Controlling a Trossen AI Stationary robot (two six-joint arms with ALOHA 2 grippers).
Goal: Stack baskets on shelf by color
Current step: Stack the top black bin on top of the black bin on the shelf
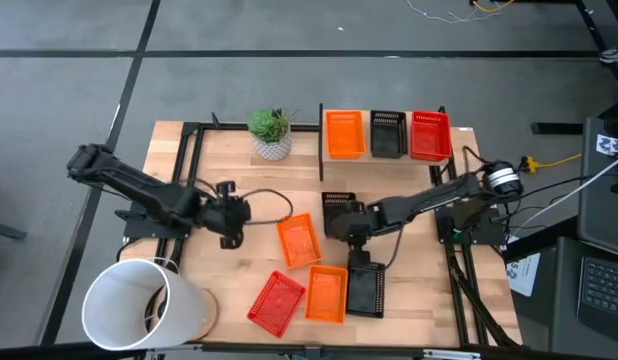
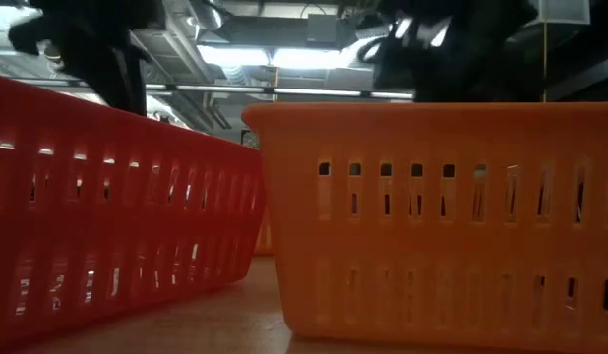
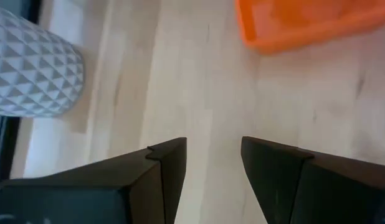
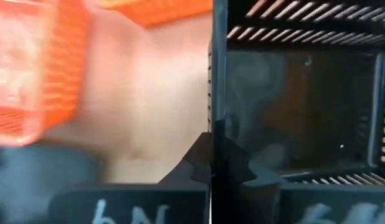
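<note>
On the shelf point(image 1: 389, 160), at the 12 o'clock side of the table point(image 1: 239, 300), three baskets sit in a row: an orange basket point(image 1: 344, 134), a black basket point(image 1: 387, 133) and a red basket point(image 1: 430, 136).

More baskets lie on the table. Near the middle there is a second orange basket point(image 1: 298, 241). Toward 6 o'clock there is a third orange basket point(image 1: 327, 293), and just beside it at 9 o'clock a second red basket point(image 1: 276, 302). At 3 o'clock of that third orange one lies a black basket on the table point(image 1: 366, 288).

The right gripper point(image 1: 346, 222) is above another black basket point(image 4: 292, 112), and its fingers point(image 4: 199, 165) are clenched on the thin wall of this basket.

The left gripper point(image 1: 229, 213) is at 9 o'clock of the middle orange basket, over bare wood, and its fingers point(image 3: 171, 168) stand apart and hold nothing.

A white patterned plant pot point(image 1: 272, 146) stands at 9 o'clock of the shelf. A big white bucket point(image 1: 139, 305) lies at the 7 o'clock corner.
</note>
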